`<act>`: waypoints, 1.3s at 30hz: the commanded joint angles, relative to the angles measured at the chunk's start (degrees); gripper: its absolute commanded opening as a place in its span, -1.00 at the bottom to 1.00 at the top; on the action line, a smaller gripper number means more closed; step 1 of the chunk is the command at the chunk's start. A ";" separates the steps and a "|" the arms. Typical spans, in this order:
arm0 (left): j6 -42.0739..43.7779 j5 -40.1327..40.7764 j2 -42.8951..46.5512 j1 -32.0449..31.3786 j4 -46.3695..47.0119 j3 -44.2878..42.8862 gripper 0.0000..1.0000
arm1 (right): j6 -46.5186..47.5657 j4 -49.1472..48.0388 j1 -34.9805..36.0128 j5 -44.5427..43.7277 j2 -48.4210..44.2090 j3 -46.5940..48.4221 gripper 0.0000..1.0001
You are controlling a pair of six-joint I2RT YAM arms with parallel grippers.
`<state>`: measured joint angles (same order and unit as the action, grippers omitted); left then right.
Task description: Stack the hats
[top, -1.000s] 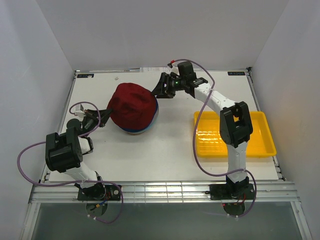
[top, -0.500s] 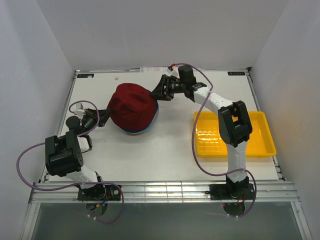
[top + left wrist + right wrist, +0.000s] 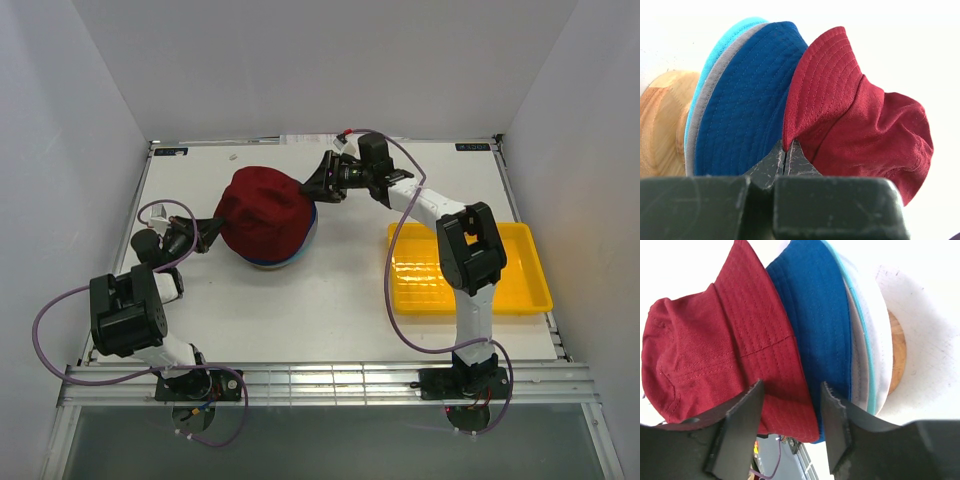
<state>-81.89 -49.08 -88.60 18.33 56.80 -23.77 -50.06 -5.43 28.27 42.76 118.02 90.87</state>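
On the desk [image 3: 350,300], left of centre toward the far edge, the hats [image 3: 265,215] sit as one pile over the wooden stand [image 3: 660,115]. The order is teal [image 3: 735,27], grey [image 3: 705,95], royal blue [image 3: 745,100], then the dark red hat [image 3: 262,205] outermost, its crown creased and its brim flaring. The pile has not shifted in the last second. My right jaws only edged closer and are spread astride the red brim. My left jaws are clenched on its opposite edge. I judge only seating remains.

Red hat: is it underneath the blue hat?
No, the red hat lies outermost, covering the blue hat, as the right wrist view shows.
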 commanded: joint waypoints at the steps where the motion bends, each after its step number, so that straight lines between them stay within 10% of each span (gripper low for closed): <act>1: 3.22 3.38 1.32 1.10 -5.90 -0.75 -1.00 | -1.62 -4.50 0.29 1.88 -3.58 -1.13 0.07; 12: 6.12 4.17 2.55 1.10 -11.18 -1.98 -1.00 | -3.90 -7.66 0.38 3.03 -3.23 -1.75 -0.01; 26: 9.81 5.66 3.43 1.18 -19.16 -4.53 -1.00 | -6.10 -9.78 0.38 2.68 -0.25 -1.49 -0.77; 39: 16.67 9.96 4.05 1.10 -33.49 -8.66 -1.00 | 2.69 9.03 0.29 -7.25 3.89 1.51 -0.84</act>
<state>-70.17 -46.59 -85.06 18.41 32.99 -30.96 -51.86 -4.34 29.12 41.63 119.35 92.01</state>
